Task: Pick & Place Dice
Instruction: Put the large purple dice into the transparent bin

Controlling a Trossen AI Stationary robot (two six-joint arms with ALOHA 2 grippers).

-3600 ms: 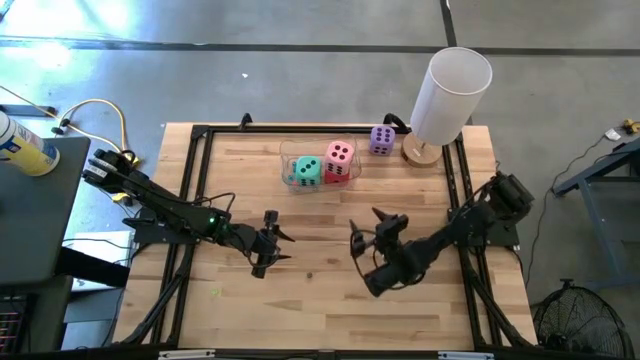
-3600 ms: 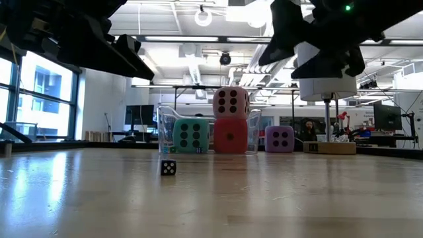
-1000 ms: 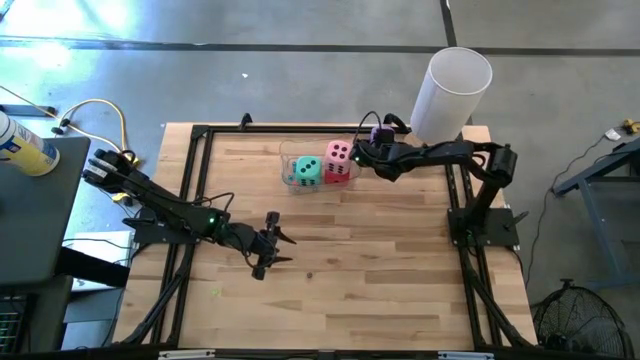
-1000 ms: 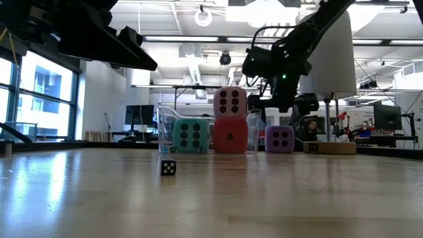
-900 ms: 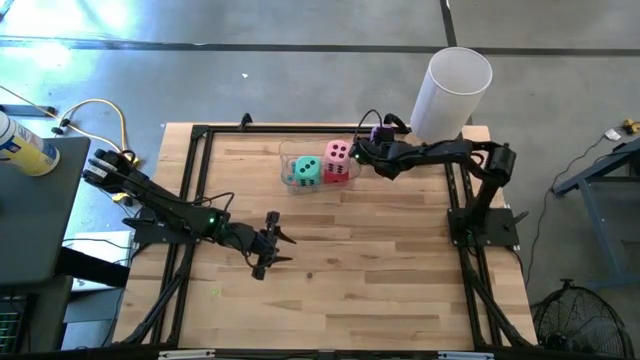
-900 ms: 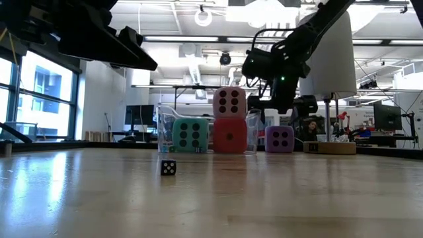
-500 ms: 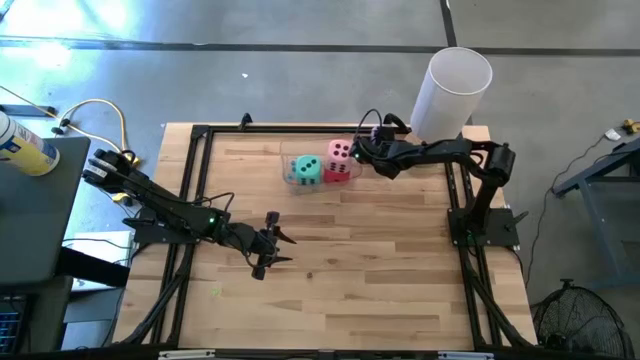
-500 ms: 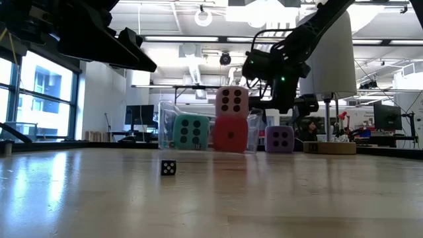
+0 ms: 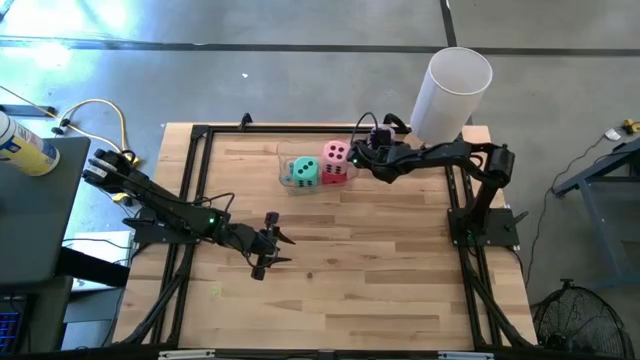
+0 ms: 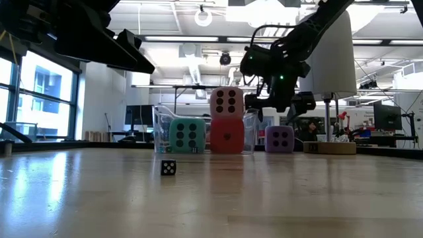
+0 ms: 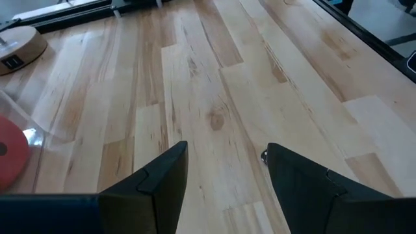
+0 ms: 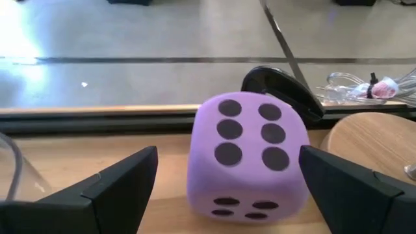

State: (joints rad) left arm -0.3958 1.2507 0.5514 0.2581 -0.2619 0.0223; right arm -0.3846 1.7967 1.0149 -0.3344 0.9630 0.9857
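The purple die [image 12: 250,156] sits on the table by the far edge, right of a clear container [image 9: 288,160]. My right gripper [image 12: 229,153] reaches level toward it from the right, open, one finger on either side with a gap to each. The container holds the teal-green die [image 9: 304,172] and the red die [image 10: 227,137], with the pink die [image 9: 335,155] resting on top of the red one. My left gripper [image 9: 281,249] hovers open over the table's left middle, holding nothing. My right gripper has one finger [image 9: 356,160] close beside the clear container's right wall [image 9: 351,166]. I cannot tell whether they touch. Neither finger touches the purple die.
A tall white cylinder [image 9: 450,95] on a round wooden base [image 12: 370,149] stands just right of the purple die. A tiny black die [image 10: 168,167] lies on the open boards in the middle. A black frame [image 9: 200,135] runs round the table.
The clear container with its three dice has tipped briefly and slid a little toward the table's left edge, away from the purple die. The purple die has stayed where it was.
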